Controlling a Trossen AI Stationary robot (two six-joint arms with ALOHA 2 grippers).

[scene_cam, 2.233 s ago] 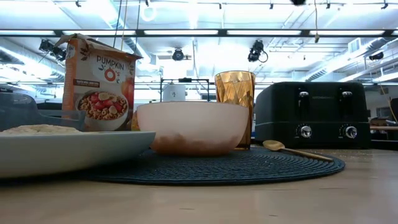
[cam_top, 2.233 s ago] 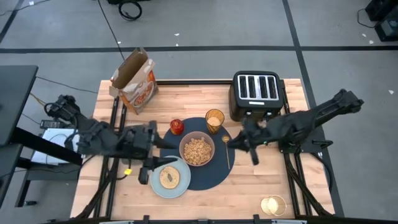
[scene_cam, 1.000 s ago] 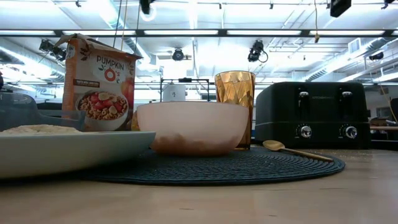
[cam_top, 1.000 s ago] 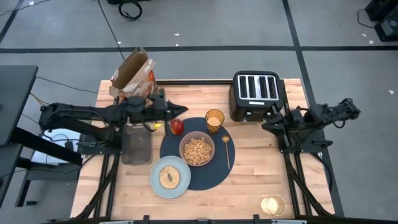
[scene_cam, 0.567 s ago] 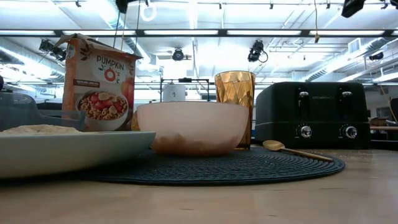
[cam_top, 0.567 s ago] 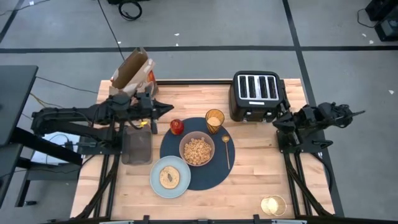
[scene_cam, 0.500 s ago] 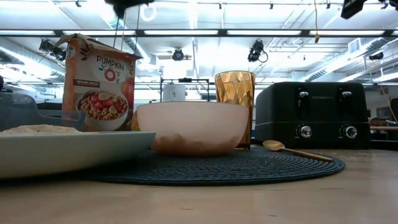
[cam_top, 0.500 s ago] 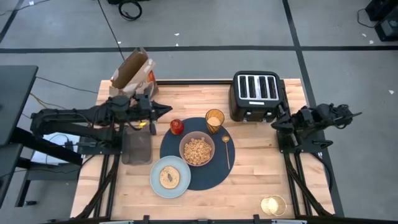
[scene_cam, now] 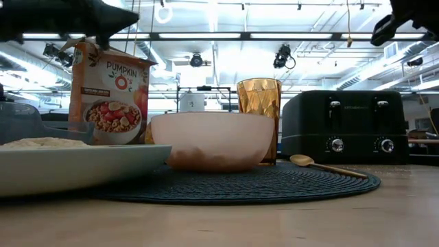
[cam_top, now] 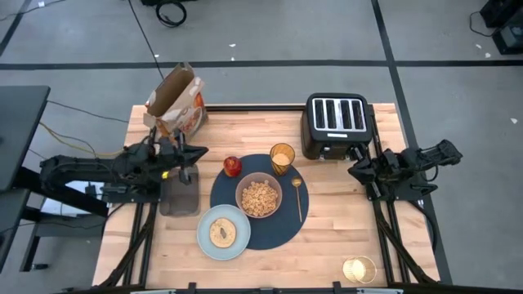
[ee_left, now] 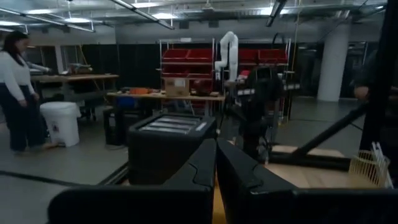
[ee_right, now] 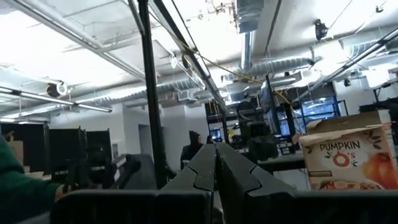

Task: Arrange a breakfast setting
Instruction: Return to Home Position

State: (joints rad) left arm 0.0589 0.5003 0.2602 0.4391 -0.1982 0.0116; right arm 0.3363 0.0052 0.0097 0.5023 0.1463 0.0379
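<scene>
Pulled back toward counter (cam_top: 327, 245) edges since earlier: left end effector (cam_top: 198, 152) mid-left, right end effector (cam_top: 354, 170) mid-right, both closed, empty. Breakfast setting (cam_top: 259, 196) laid on navy placemat (cam_top: 282, 233), frame centre; seemingly only homing outstanding.

Rough woven placemat (scene_cam: 274, 185), glossy faceted glass cup (scene_cam: 258, 103), shiny metal spoon (scene_cam: 322, 165), bare wood table (cam_top: 343, 237), matt black toaster (scene_cam: 346, 127)

I see the bowl (cam_top: 259, 196) mid-mat (cam_top: 278, 230), apple (cam_top: 233, 166) and cup (cam_top: 282, 157) behind it, spoon (cam_top: 298, 196) right, bagel (cam_top: 223, 233) on the plate (cam_top: 204, 245) front-left.
</scene>
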